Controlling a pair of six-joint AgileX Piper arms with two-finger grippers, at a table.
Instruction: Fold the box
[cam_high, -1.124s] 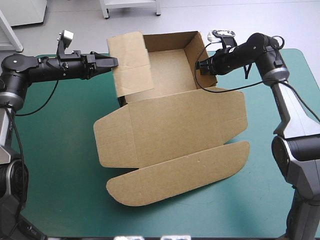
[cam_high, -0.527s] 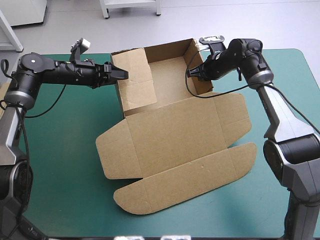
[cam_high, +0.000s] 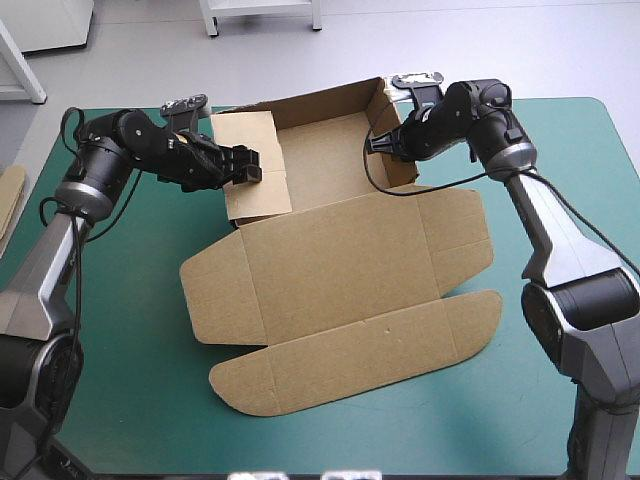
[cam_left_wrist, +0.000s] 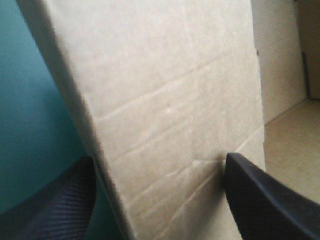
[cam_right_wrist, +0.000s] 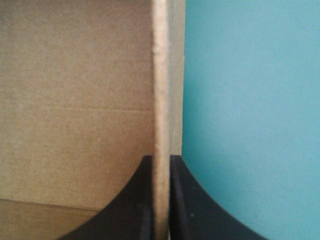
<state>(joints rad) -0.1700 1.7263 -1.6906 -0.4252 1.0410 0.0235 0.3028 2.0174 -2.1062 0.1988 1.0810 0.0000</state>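
The brown box (cam_high: 340, 260) lies with its tray at the back of the table and its lid flat toward the front. My left gripper (cam_high: 247, 166) is open astride the tray's left wall (cam_high: 255, 195), which leans inward. In the left wrist view that wall (cam_left_wrist: 165, 100) fills the space between the spread black fingers (cam_left_wrist: 265, 200). My right gripper (cam_high: 383, 143) is shut on the upright right wall (cam_high: 402, 172). In the right wrist view the wall's edge (cam_right_wrist: 161, 75) runs straight between the two fingers of the right gripper (cam_right_wrist: 161, 200).
The lid's rounded front flap (cam_high: 350, 350) reaches toward the table's near edge. A strip of more board (cam_high: 10, 195) shows at the table's left edge. Bare teal-green cover (cam_high: 120, 380) lies to the box's left, right and front.
My left gripper has swung in from outside the tray and the left wall was already folded inward. The right gripper shifted slightly left on the right wall. The whole box slid a little.
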